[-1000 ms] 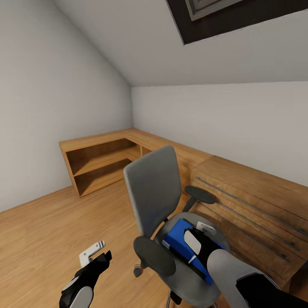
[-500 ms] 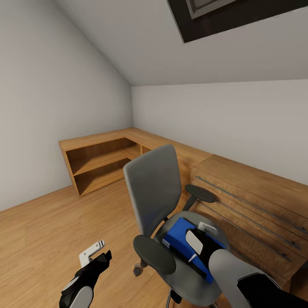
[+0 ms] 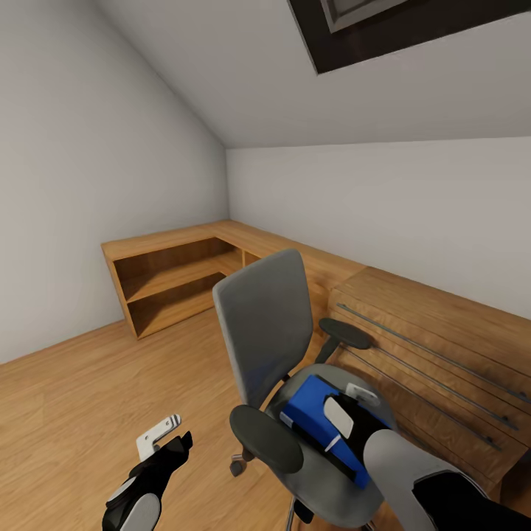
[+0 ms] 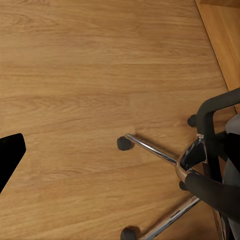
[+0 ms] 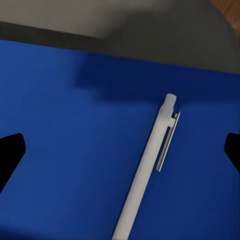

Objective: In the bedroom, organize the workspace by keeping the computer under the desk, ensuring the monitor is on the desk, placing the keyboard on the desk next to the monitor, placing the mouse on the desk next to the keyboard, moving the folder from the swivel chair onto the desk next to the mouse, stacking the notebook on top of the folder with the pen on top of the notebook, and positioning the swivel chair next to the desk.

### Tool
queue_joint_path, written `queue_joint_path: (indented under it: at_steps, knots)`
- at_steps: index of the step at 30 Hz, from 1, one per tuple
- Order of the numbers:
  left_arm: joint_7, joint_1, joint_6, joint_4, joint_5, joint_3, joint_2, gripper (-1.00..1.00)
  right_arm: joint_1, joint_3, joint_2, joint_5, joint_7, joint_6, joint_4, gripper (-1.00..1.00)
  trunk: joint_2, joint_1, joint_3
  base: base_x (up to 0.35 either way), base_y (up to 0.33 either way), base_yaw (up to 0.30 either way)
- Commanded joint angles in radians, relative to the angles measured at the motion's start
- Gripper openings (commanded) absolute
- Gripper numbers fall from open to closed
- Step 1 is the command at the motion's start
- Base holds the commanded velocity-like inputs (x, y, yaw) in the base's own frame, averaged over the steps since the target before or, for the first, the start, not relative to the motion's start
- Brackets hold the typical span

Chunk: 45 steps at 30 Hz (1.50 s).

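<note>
The flat bright blue folder [image 3: 313,413] lay on the seat of the grey upholstered swivel chair [image 3: 269,332], with the thin white pen [image 5: 147,170] lying on it. The right gripper [image 3: 350,405] hovered over them, jaws spread. The left gripper [image 3: 158,435] hung apart over the floor; its jaws were open. A grasp on the folder could tilt it, and the pen could roll off.

one swivel chair [image 3: 269,332] — one folder [image 5: 75,150], one pen [image 5: 147,167]

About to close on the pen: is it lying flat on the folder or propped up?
Lying flat. In the right wrist view the pen rests lengthwise on the blue folder, clip alongside, between the open jaws.
</note>
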Motion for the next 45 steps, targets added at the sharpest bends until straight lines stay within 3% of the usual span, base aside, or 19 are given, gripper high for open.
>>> queue_joint_path:
  at_steps: [1, 5, 9, 45]
  knots:
    - [0.007, -0.001, 0.003, -0.001, 0.004, -0.002, 0.001, 1.0, 0.0, 0.004, -0.002, -0.006, -0.006, 0.01, -0.002, 1.0, -0.001, 0.0, -0.001, 0.0, 0.0, 0.0]
    - [0.007, -0.001, 0.003, -0.001, 0.004, -0.002, 0.001, 1.0, 0.0, -0.028, -0.009, -0.046, 0.013, 0.013, -0.004, 1.0, -0.001, 0.0, -0.001, 0.0, 0.0, 0.0]
    - [0.007, -0.001, 0.003, -0.001, 0.004, -0.002, 0.001, 1.0, 0.0, -0.041, -0.042, -0.078, 0.047, 0.015, -0.006, 1.0, -0.001, 0.0, -0.001, 0.0, 0.0, 0.0]
    - [0.007, -0.001, 0.003, 0.0, 0.004, -0.002, 0.001, 1.0, 0.0, -0.061, -0.047, -0.091, 0.053, 0.016, -0.008, 1.0, -0.001, 0.0, -0.001, 0.0, 0.0, 0.0]
